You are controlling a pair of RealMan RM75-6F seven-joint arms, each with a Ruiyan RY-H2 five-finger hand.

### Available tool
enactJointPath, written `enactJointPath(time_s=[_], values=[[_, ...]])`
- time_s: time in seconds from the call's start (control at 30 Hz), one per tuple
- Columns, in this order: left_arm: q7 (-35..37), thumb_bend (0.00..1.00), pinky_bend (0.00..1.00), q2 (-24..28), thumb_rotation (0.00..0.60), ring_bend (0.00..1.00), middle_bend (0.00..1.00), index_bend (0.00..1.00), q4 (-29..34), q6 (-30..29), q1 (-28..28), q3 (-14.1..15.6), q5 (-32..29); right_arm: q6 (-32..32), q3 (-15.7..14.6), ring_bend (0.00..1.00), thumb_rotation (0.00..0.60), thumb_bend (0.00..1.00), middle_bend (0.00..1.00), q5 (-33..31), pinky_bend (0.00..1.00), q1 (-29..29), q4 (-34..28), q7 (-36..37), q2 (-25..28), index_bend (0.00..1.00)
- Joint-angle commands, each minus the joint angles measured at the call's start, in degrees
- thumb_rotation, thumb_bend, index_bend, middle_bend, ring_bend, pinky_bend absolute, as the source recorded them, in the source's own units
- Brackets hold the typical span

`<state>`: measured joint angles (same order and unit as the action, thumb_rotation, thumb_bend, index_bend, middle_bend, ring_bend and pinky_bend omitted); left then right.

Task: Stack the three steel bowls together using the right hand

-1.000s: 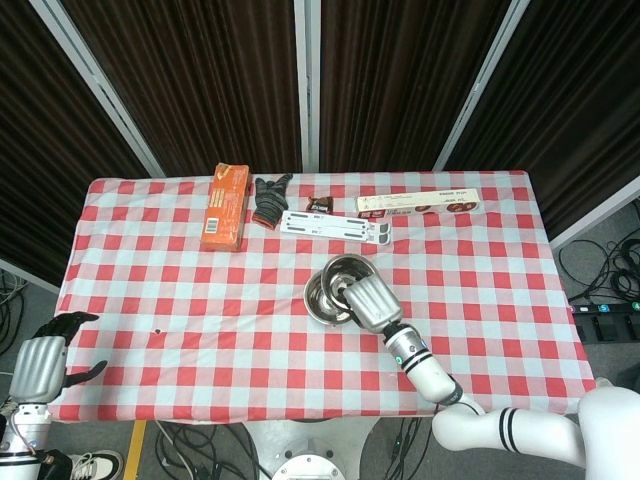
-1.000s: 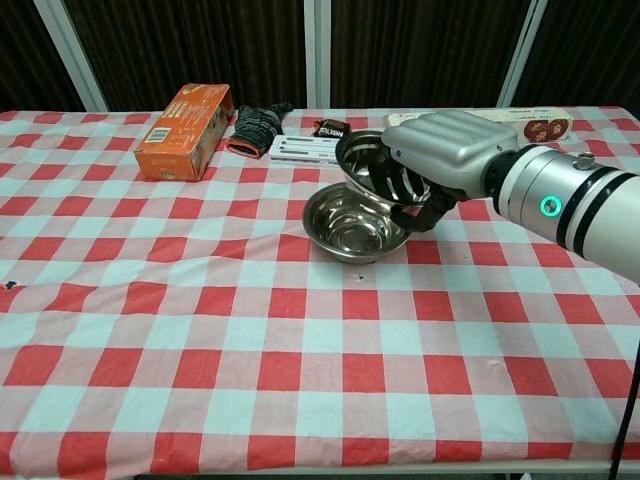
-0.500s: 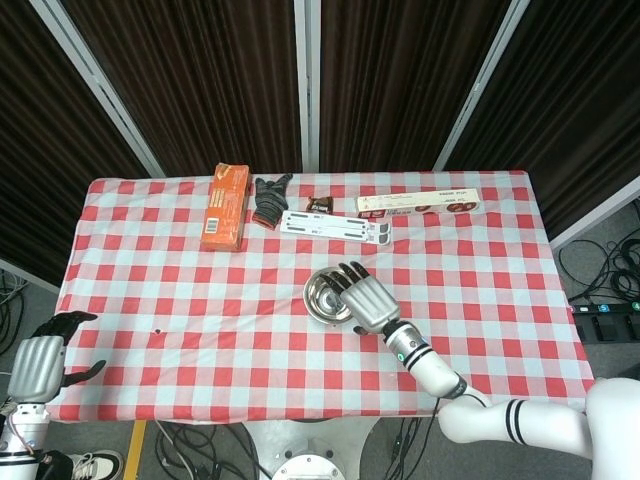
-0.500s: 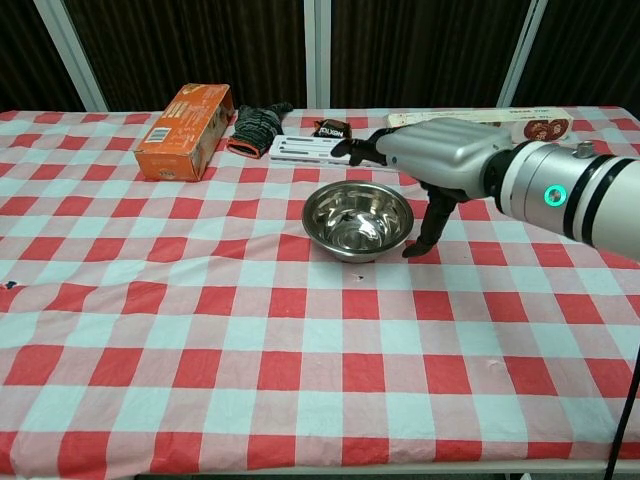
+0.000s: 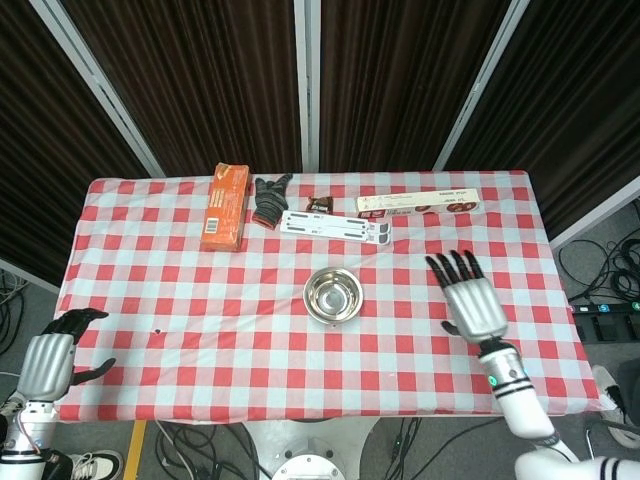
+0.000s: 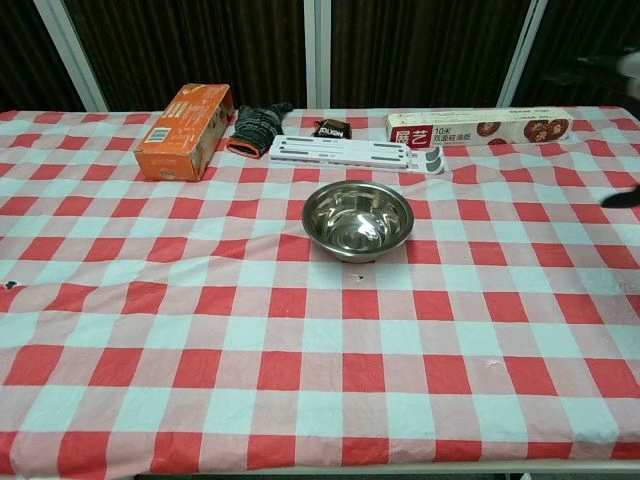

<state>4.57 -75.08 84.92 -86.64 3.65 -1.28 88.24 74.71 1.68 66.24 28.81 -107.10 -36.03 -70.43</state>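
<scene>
The steel bowls (image 5: 333, 296) (image 6: 358, 219) sit nested as one stack in the middle of the checked table, upright, and nothing touches them. My right hand (image 5: 468, 296) floats to the right of the stack, well apart from it, its fingers spread and holding nothing. In the chest view only blurred dark fingertips (image 6: 622, 198) show at the right edge. My left hand (image 5: 50, 357) hangs off the table's left front corner with fingers loosely curled around nothing.
Along the back stand an orange box (image 5: 224, 205), a dark glove (image 5: 268, 196), a white slotted rack (image 5: 335, 225), a small dark packet (image 5: 318, 205) and a long foil-wrap box (image 5: 420, 203). The checked tablecloth (image 5: 200, 320) covers the table.
My right hand let the top bowl settle into the stack, opened, and drew away to the right. The bowls now rest alone. The left hand barely shifted.
</scene>
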Motion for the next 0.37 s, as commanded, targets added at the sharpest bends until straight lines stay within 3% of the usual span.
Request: enactJointPath(time_s=[0.03, 0.2, 0.37], values=[[0.1, 0.12, 0.34, -0.3, 0.600, 0.26, 0.38, 0.34, 0.0, -0.3, 0.0, 0.6, 0.9, 7.6, -6.5, 0.00, 0.600, 0.00, 0.07, 4.5, 0.00, -8.8, -2.2, 4.1, 5.0, 0.01], [0.1, 0.12, 0.34, -0.4, 0.600, 0.26, 0.38, 0.34, 0.1, -0.7, 0.1, 0.9, 1.8, 12.1, -10.9, 0.00, 0.600, 0.00, 0.07, 11.0, 0.00, -15.1, 2.1, 7.8, 4.0, 0.01], [-0.4, 0.13, 0.34, 0.0, 0.600, 0.26, 0.38, 0.34, 0.6, -1.1, 0.2, 0.9, 2.3, 14.0, -10.2, 0.00, 0.600, 0.00, 0.09, 14.3, 0.00, -17.9, 6.9, 13.7, 2.2, 0.01]])
